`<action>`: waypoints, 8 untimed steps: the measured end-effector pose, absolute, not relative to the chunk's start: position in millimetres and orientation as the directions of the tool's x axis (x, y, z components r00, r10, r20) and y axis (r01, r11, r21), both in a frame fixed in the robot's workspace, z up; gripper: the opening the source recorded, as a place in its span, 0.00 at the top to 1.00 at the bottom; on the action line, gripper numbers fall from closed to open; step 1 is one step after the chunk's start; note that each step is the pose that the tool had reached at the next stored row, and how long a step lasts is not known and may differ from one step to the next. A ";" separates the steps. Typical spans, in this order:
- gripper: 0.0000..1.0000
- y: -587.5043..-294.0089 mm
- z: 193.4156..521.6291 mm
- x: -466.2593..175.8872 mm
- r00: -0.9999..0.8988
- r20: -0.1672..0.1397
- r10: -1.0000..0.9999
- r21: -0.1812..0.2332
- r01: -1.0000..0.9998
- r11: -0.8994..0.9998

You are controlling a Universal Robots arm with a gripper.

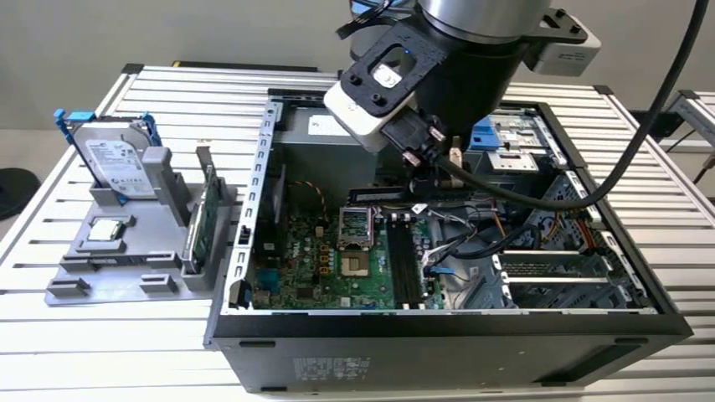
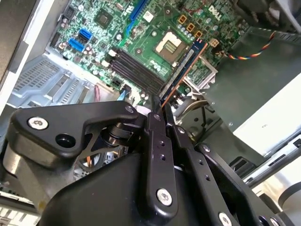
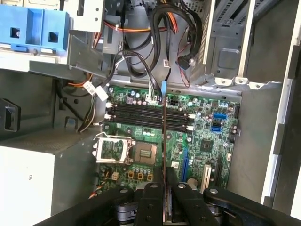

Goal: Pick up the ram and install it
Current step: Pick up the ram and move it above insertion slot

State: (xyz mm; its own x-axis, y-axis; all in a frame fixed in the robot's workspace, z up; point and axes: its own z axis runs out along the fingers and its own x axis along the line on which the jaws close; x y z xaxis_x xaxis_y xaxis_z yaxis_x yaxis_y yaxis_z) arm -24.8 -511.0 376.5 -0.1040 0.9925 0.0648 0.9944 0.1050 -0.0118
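1. My gripper [image 2: 161,115] [image 3: 165,183] is nearest. Its two black fingers [image 2: 155,141] are clenched on one thing, the ram [image 2: 184,70] [image 3: 164,136].
2. There is one ram, pinched near its middle. It juts out over the motherboard [image 3: 207,136] and sits in no slot. In the first wrist view it is edge-on, a thin dark line. My fingers hide part of it.
3. Below it lies one bank of long dark memory slots [image 3: 136,113] [image 2: 136,70]. I count four, though the ram crosses them and they run close together. I cannot tell whether the ram's far end touches anything.
4. One square processor socket [image 3: 143,153] lies beside the slots.
5. Further off is a tangle of black cables [image 3: 160,28], too many to count and cut off by the frame edge.
6. In the exterior view, one open computer case [image 1: 447,331] holds all this, and my arm hides part of its inside.
7. Furthest, at the exterior view's left, one grey stand [image 1: 112,260] carries one hard drive [image 1: 117,159] and one green card [image 1: 201,219].
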 end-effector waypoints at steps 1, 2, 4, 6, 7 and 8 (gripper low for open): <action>1.00 -511.0 376.4 -24.2 -0.101 0.065 0.993 -0.011 0.995 0.102; 1.00 -511.0 376.3 -24.2 -0.094 0.065 0.993 -0.011 0.995 0.095; 1.00 -510.9 376.0 -24.1 -0.065 0.065 0.996 -0.011 0.998 0.066; 1.00 -511.0 375.5 -24.1 -0.032 0.065 0.997 -0.011 0.999 0.033; 1.00 -510.9 375.4 -24.1 -0.019 0.065 0.998 -0.011 1.000 0.019; 1.00 -510.9 375.3 -23.6 -0.012 0.065 0.998 -0.011 1.000 0.012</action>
